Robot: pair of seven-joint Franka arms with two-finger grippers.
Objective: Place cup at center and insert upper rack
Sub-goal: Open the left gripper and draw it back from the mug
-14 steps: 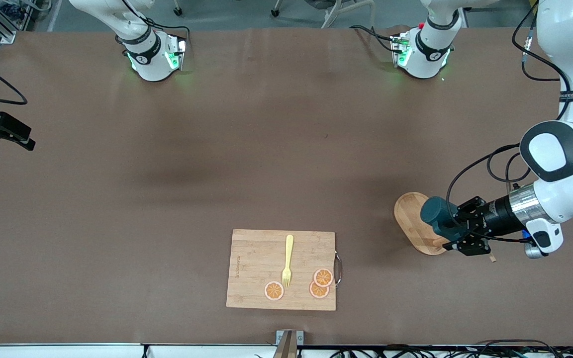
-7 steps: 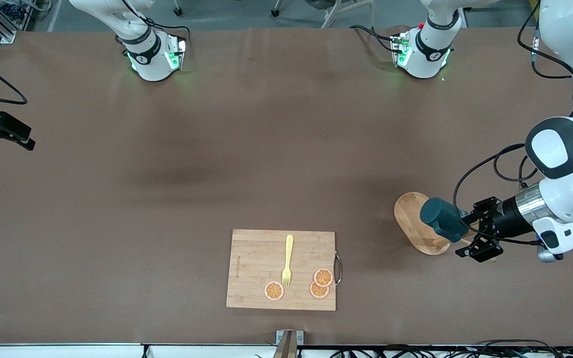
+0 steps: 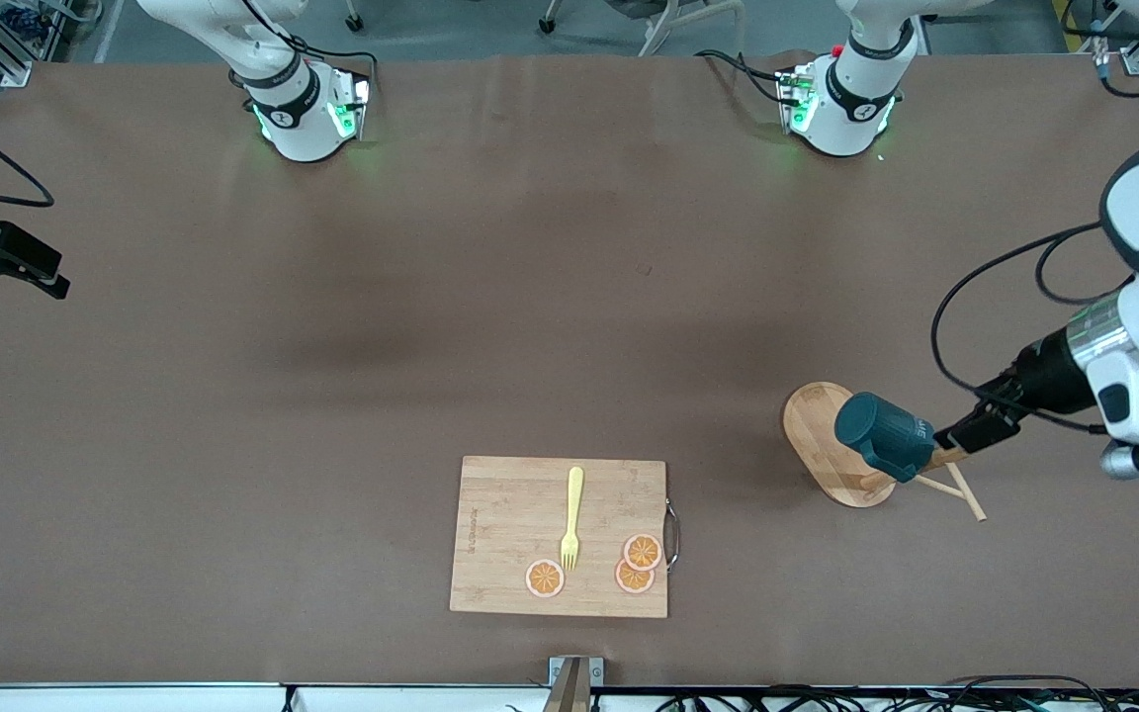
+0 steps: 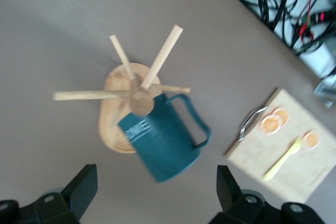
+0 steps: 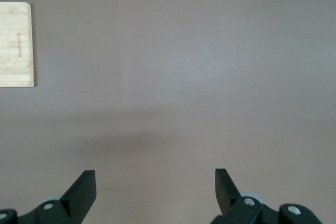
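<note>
Toward the left arm's end of the table [image 3: 332, 326], closer to the front-camera edge than the middle, sits the upper rack [image 3: 832, 445], a bamboo mug tree on an oval base. The cup [image 3: 884, 435] is hanging on it: dark teal, tipped over sideways on one of the pegs near the top of the post, so it's off the table surface and not at the center at all. From the left wrist view you can see the post top with thin dowels sticking out in several directions, and the cup [image 4: 165, 142] hooked on with its handle out to one side and tiny white lettering on the wall.

Left tool [image 4: 155, 192] is up in the air just beside the rack's pegs, toward the left arm's edge of the table, fingers spread wide and holding nothing. It's clear of the cup.

Right tool [image 5: 155, 190] waits over bare table near the right arm's edge, also spread wide with nothing in it.

Closer to the front-camera edge, around the middle of its length, there's a cutting board [image 3: 560, 536] with a yellow fork [image 3: 571, 519] and three orange slices [image 3: 641, 552] on it, well apart from the rack.
</note>
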